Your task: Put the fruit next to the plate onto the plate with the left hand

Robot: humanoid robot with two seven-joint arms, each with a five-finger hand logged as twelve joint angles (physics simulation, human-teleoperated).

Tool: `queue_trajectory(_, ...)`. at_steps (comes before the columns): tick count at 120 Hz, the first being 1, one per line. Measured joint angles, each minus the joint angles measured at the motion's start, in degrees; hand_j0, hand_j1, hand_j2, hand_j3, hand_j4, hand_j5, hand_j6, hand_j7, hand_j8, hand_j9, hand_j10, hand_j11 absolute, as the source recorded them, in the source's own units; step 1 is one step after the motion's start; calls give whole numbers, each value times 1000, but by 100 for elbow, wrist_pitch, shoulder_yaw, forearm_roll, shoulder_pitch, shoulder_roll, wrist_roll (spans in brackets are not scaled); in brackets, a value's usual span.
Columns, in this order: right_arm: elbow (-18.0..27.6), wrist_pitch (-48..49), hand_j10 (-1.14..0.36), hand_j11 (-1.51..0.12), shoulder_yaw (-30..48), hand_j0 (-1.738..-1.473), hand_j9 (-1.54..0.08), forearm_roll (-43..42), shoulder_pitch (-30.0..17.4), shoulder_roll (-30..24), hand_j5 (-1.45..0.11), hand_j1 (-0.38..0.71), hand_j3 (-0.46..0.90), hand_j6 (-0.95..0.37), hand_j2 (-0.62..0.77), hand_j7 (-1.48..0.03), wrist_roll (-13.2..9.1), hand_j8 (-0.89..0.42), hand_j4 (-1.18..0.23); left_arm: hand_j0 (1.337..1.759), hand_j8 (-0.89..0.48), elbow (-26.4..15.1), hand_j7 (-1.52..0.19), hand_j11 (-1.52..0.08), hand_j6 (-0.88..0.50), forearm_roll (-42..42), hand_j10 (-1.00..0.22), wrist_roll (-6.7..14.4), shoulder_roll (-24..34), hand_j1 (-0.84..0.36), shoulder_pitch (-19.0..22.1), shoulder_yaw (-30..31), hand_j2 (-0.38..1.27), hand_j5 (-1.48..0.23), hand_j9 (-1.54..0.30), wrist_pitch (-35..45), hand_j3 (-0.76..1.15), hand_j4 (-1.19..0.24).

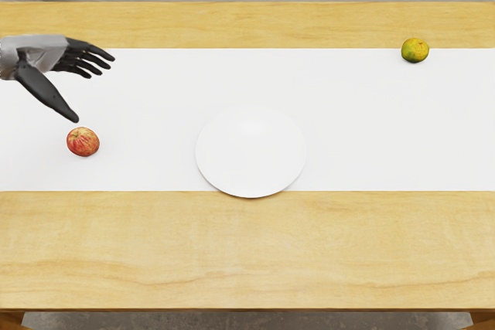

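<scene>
My left hand (56,59), fingers spread and empty, hangs near the round red apple (83,142); a smooth white plate (250,151) lies to the right, a citrus (414,50) far right.

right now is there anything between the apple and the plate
No. In the head view, only bare white runner lies between the apple and the plate.

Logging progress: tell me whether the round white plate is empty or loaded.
Empty. The round white plate shows only bare surface; the red apple lies apart from it on the white cloth.
</scene>
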Motion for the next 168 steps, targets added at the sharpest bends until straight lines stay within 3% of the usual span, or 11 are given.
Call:
queue_trajectory(19, 0, -5, -36, -47, 2, -1658, -47, 0, 23, 0, -47, -305, 0, -36, -7, -47, 2, -36, -36, 1658, -255, -166, -323, -303, -255, -77, -244, -95, 210, 53, -25, 33, 53, -323, -323, 0, 0, -254)
queue_trajectory(26, 0, -5, -36, -47, 2, -1658, -47, 0, 28, 0, -47, -305, 0, -36, -7, -47, 3, -36, -36, 1658, -255, -292, -324, -308, -255, -245, -247, 27, 456, 53, -217, 39, 53, -324, -323, 0, 0, -254)
queue_trajectory(31, 0, -6, -36, -47, 2, -1658, -47, 0, 30, 0, -47, -305, 0, -36, -7, -47, 3, -36, -36, 1658, -254, -461, -324, -311, -255, -316, -248, 446, 502, 53, -273, 40, 53, -324, -324, 0, 0, -254)
queue_trajectory(39, 0, -6, -36, -47, 2, -1658, -47, 0, 31, 0, -47, -305, 0, -36, -7, -47, 3, -36, -36, 1658, -255, -942, -325, -315, -255, -370, -250, 1577, 690, 53, -312, 41, 53, -325, -324, -1, 0, -255)
queue_trajectory(45, 0, -5, -36, -47, 2, -1658, -47, 0, 32, 0, -47, -305, 0, -36, -7, -47, 3, -36, -36, 1658, -255, -1284, -325, -317, -256, -415, -251, 2138, 726, 53, -328, 42, 53, -325, -324, -1, 0, -255)
queue_trajectory(57, 0, -5, -36, -47, 1, -1658, -47, 0, 33, 0, -47, -305, 0, -36, -7, -47, -2, -36, -36, 1658, -256, -1622, -325, -320, -256, -582, -252, 2794, 724, 53, -539, 30, 53, -325, -324, -2, 0, -255)
queue_trajectory(67, 0, -5, -36, -47, 2, -1658, -47, 0, 33, 0, -47, -305, 0, -36, -7, -47, -3, -36, -36, 1658, -256, -1917, -325, -321, -256, -257, -253, 3085, 656, 53, -552, 22, 52, -325, -324, -2, 0, -255)
queue_trajectory(84, 0, -5, -36, -47, 8, -1658, -47, 0, 44, 0, -47, -305, 0, -36, -7, -47, -4, -36, -36, 1658, -256, -2172, -324, -322, -256, 797, -254, 3262, 488, 53, -626, 27, 52, -325, -324, -1, 0, -255)
queue_trajectory(105, 0, -5, -36, -47, 10, -1658, -47, 0, 50, 0, -47, -305, 0, -36, -7, -47, -5, -36, -36, 1658, -256, -2348, -324, -323, -257, 2304, -254, 3311, -13, 53, -111, 59, 53, -325, -324, 53, 0, -256)
queue_trajectory(142, 0, -6, -36, -47, 7, -1658, -47, 0, 44, 0, -47, -305, 0, -36, -7, -47, -5, -36, -36, 1658, -257, -2373, -325, -325, -257, 3054, -255, 3322, -629, 52, 294, 130, 53, -326, -325, 1047, 0, -256)
queue_trajectory(168, 0, -6, -36, -47, 2, -1658, -47, 0, 37, 0, -47, -305, 0, -36, -7, -47, -5, -36, -36, 1658, -257, -2081, -326, -325, -257, 3614, -255, 3323, -1059, 52, 328, 566, 53, -326, -326, 1664, 0, -256)
